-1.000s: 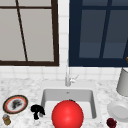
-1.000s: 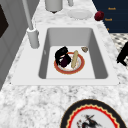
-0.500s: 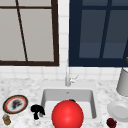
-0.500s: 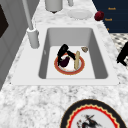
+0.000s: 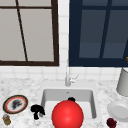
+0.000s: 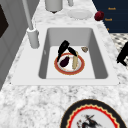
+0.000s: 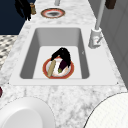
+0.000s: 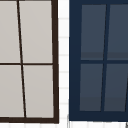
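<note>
Right hand (image 6: 63, 48) over round red-rimmed plate (image 6: 69, 63), glossy eggplant (image 6: 64, 61); marble counter (image 6: 37, 100)

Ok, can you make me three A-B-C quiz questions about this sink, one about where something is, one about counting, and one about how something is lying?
1. Where is the purple eggplant?
A on the left counter
B on the plate in the sink
C on the windowsill

2. How many foods lie on that plate?
A two
B four
C none

3. How is the tan stick?
A standing upright
B lying flat
C floating in the air

Answers:
1 B: the eggplant sits on the plate on the floor of the sink, under the right hand.
2 A: just the eggplant and the tan stick.
3 B: it rests lengthwise on the plate.
</note>
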You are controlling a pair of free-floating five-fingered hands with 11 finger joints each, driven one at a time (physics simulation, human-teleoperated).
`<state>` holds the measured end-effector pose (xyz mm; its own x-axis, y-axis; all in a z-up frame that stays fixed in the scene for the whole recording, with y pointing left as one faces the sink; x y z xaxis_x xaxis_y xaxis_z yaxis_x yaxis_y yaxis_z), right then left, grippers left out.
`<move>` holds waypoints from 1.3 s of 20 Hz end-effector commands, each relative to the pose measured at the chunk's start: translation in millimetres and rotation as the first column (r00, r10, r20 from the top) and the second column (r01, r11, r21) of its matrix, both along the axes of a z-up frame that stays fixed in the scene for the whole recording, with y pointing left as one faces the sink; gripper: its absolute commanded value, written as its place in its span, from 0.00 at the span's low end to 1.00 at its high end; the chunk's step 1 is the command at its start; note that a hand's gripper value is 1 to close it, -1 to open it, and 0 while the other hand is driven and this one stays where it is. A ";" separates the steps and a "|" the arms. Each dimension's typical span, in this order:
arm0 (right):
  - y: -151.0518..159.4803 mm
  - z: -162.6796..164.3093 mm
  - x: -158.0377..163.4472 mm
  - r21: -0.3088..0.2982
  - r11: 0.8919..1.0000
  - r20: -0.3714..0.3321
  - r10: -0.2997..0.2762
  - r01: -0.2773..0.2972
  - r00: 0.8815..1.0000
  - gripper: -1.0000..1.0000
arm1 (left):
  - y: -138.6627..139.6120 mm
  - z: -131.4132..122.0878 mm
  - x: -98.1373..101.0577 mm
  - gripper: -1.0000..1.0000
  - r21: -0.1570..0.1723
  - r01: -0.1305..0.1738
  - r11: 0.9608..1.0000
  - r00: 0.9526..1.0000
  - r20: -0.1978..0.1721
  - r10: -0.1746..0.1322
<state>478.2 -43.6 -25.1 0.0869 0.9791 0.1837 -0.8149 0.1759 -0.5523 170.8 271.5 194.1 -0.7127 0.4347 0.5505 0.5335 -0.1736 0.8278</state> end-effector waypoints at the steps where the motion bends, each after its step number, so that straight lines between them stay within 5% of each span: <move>1: 6.6 14.1 -17.9 -0.057 0.998 0.095 0.003 0.002 0.995 0.00 | 0.0 0.0 0.0 0.50 0.000 0.000 1.000 1.000 0.000 0.000; 6: 7.5 34.3 -45.3 -0.053 0.998 0.208 -0.024 0.036 0.978 0.00 | 0.0 0.0 0.0 0.50 0.000 0.000 1.000 1.000 0.000 0.000; 17: 26.3 96.3 -119.0 -0.081 0.995 0.204 -0.035 0.053 0.978 0.00 | 0.0 0.0 0.0 0.50 0.000 0.000 1.000 1.000 0.000 0.000; 26: 32.1 63.8 -165.4 -0.075 0.991 0.345 -0.081 0.114 0.935 0.00 | 0.0 0.0 0.0 0.50 0.000 0.000 1.000 1.000 0.000 0.000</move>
